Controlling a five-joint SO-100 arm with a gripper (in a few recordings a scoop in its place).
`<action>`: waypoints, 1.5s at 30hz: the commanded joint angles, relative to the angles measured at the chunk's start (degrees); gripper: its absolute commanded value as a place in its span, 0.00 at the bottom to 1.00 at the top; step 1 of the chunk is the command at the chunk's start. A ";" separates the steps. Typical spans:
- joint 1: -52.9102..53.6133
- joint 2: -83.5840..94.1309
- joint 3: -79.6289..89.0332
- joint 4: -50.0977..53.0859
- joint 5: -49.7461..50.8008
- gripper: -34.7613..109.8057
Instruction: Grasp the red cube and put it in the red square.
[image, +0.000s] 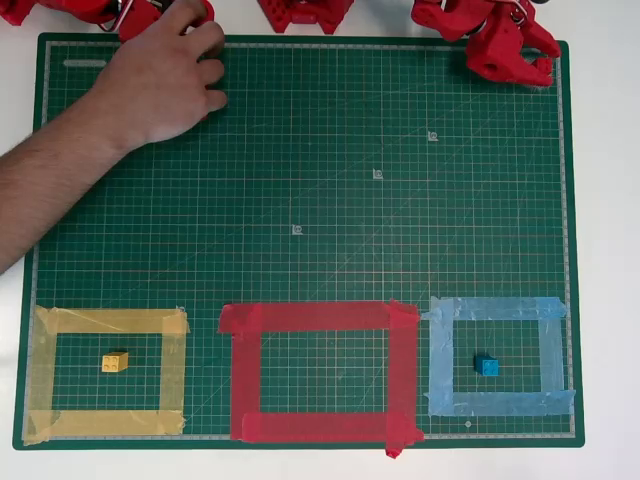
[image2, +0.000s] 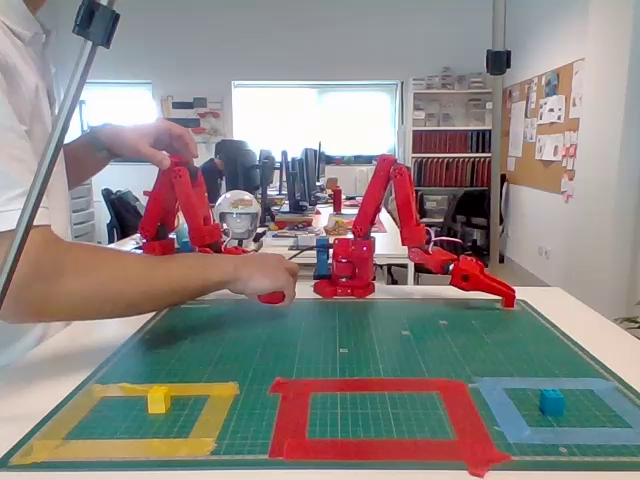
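The gripper (image2: 497, 287) rests far from the red square (image: 318, 318), jaw state unclear, while a hand (image: 160, 80) holds the other red arm.

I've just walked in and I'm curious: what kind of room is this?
Probably an office or lab used for robot work. Behind the green cutting mat stand desks with monitors, a shelf of red binders and a cork pinboard.

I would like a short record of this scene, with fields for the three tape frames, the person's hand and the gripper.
red square: nothing inside
yellow frame: holds yellow cube
blue frame: holds blue cube
hand: on mat, top left in overhead view, holding the other red arm
gripper: top right of mat, at the red cube
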 joint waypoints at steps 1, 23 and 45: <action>-1.67 0.44 -1.32 -1.49 0.35 0.37; -2.46 0.18 1.49 -1.49 0.09 0.37; -0.88 0.18 1.23 -1.49 -0.09 0.37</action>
